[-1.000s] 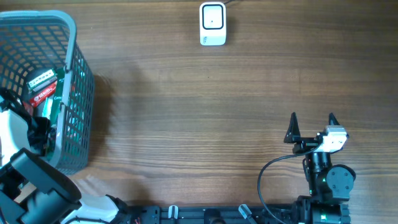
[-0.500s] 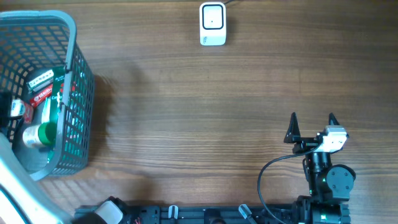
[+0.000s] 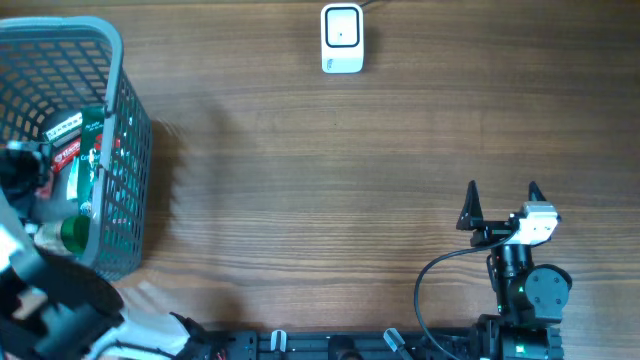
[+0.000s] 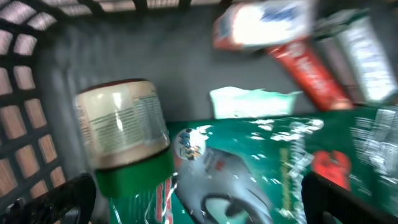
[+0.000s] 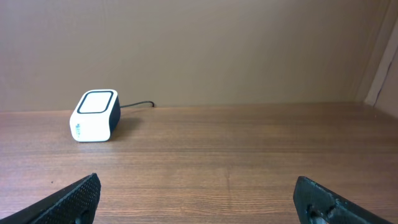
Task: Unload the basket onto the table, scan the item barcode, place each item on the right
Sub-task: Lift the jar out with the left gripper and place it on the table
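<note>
1. At the near right edge of the table (image 3: 320,200): right gripper (image 3: 502,190) well above the wood, pointing away from the base. Fingers (image 5: 74,199) spread wide, gripping nothing.
2. Near left: left gripper (image 4: 196,186) up above the goods in the grey basket (image 3: 130,190). Dark fingers (image 4: 53,202) at both lower corners of the wrist view, set wide apart, open, closed on none of the goods.
3. Below those fingers, on the basket floor: jar (image 4: 124,140) with pale label and green lid, lying on its side. Glossy green packet (image 4: 280,168) right beside it; touching or merely overlapping, impossible to tell through the blur.
4. Farther in, toward the far basket wall: red toothpaste tube (image 4: 308,65) lying at a slant, white-and-red box (image 4: 264,22) just above it. Print on all items too blurred to read. All goods inside the basket, none over the open table.
5. Farthest: white scanner (image 3: 342,38) on the far edge of the table, near the middle, window facing up. Well apart from the basket and from both grippers. Thin dark cable (image 5: 140,105) trailing off behind it.
</note>
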Action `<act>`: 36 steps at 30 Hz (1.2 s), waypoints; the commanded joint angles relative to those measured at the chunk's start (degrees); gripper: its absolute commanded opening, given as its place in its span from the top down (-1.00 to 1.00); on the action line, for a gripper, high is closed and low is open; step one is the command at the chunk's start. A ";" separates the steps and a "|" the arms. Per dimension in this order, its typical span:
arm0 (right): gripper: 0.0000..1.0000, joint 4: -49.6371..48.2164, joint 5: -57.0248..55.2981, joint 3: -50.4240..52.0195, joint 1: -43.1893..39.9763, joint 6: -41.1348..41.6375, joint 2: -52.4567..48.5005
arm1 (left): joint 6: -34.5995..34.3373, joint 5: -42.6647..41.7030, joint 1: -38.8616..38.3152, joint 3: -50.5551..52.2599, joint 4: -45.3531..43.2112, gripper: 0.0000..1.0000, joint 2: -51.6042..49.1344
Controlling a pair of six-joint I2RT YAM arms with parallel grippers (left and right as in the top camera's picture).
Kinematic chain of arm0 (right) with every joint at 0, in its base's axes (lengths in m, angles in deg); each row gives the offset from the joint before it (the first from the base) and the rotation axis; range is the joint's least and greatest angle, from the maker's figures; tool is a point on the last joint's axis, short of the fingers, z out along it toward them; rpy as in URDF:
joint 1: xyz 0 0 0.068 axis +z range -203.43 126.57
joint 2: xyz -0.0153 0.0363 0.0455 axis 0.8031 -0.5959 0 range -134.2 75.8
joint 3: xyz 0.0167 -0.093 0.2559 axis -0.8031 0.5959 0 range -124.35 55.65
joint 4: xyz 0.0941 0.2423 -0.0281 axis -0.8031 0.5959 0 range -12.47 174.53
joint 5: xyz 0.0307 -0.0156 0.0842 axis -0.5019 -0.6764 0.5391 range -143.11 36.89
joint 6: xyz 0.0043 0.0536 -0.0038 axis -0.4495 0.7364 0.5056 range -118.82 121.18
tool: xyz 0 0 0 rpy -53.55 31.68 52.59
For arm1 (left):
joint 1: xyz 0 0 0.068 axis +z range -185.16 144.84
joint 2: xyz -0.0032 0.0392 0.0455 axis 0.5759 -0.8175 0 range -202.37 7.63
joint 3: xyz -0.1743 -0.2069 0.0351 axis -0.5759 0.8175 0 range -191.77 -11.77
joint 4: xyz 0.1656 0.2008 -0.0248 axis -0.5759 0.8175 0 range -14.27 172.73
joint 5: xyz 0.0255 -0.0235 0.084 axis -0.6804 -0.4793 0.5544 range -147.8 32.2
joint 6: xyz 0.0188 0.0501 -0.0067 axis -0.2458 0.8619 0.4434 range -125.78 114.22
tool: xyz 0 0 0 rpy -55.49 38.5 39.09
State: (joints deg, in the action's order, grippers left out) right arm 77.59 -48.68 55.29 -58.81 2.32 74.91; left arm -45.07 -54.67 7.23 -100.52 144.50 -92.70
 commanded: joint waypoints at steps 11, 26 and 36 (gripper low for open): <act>-0.99 -0.13 -0.55 0.04 0.35 -1.01 0.46 | -0.61 5.29 1.68 11.39 -1.27 -1.00 -9.20; -1.00 -0.13 -0.55 0.04 0.35 -1.01 0.46 | -0.57 9.77 2.93 14.40 -7.63 -0.04 -6.47; -0.99 -0.11 -0.55 0.04 0.35 -1.01 0.46 | -0.59 8.35 -9.75 -0.55 -2.12 -0.12 17.79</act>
State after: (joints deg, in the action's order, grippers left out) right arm 77.59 -48.68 55.29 -58.81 2.32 74.91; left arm -45.35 -46.03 -0.57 -98.24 142.43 -78.93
